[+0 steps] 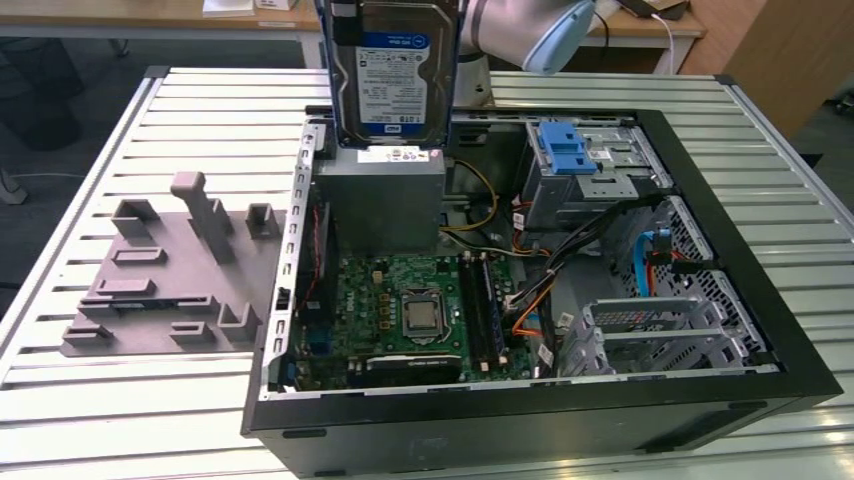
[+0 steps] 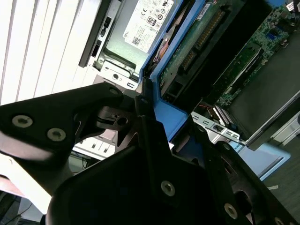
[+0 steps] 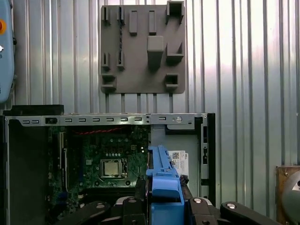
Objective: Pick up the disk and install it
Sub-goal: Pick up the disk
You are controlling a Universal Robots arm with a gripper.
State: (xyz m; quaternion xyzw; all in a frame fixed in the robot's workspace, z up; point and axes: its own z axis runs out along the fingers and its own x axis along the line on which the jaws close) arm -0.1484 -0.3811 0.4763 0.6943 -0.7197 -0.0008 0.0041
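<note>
The disk (image 1: 391, 75), a silver hard drive with a white-and-blue label in a blue carrier frame, hangs upright over the back of the open computer case (image 1: 747, 240), just above the grey power supply (image 1: 378, 200). In both wrist views my gripper (image 3: 164, 194) (image 2: 171, 126) is shut on the disk's blue frame (image 3: 164, 180) (image 2: 166, 115), with a black finger (image 3: 139, 187) on each side. The disk's green circuit-board underside (image 2: 197, 47) faces the second wrist view. The arm (image 1: 541, 30) reaches in from the far side.
Inside the case lie the motherboard (image 1: 414, 310), a drive bay with a blue latch (image 1: 567, 150) and a metal drive cage (image 1: 667, 325), with cables between them. A grey fixture plate (image 1: 167, 270) (image 3: 143, 47) rests on the slatted table (image 1: 120, 400) beside the case.
</note>
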